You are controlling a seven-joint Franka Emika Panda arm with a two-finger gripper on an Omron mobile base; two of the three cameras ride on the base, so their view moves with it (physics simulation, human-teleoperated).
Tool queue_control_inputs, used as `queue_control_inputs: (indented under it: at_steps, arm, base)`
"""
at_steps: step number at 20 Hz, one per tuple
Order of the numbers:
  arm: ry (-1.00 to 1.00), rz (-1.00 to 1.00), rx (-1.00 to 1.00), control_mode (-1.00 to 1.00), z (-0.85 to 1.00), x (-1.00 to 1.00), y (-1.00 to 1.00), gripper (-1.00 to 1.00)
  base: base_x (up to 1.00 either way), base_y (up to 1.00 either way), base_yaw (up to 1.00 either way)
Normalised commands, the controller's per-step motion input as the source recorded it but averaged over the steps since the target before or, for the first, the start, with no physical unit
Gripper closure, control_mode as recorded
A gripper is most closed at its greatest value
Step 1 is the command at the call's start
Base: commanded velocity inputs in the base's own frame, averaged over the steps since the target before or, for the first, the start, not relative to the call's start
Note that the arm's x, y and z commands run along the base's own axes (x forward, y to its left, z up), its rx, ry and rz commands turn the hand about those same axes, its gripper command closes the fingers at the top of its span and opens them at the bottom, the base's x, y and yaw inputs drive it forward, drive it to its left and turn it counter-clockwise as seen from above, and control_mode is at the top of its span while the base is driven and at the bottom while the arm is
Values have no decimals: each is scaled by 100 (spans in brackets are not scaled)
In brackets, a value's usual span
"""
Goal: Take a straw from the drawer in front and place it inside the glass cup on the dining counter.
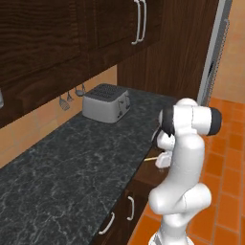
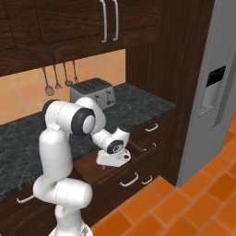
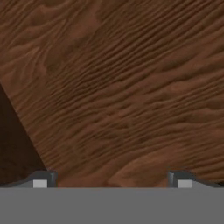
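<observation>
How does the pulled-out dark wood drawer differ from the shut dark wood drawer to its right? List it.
The pulled-out dark wood drawer juts forward, its inside showing; the shut dark wood drawer sits flush. The open gripper hangs over the pulled-out drawer, not the shut one. Both share the same dark wood grain.

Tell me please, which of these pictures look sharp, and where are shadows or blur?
Left base view: soft and low in detail, the toaster shaded under dark cupboards. Right base view: even light, the open drawer dark inside below the claw. Hand view: blurred close wood grain, with a dark shadowed wedge at its left.
</observation>
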Motion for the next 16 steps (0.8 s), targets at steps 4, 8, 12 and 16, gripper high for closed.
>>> queue_control_inputs:
  at_steps: [4,8,12,16]
  arm:
    - [0,0,-1,-100,-2,-76,-62,-100]
    - [0,0,0,-100,0,-75,-63,-100]
    - [0,0,0,-100,6,-68,-58,-100]
    - [0,0,0,-100,20,-63,-54,-100]
  base:
    - [0,0,0]
    - [0,0,0]
    - [0,0,0]
    - [0,0,0]
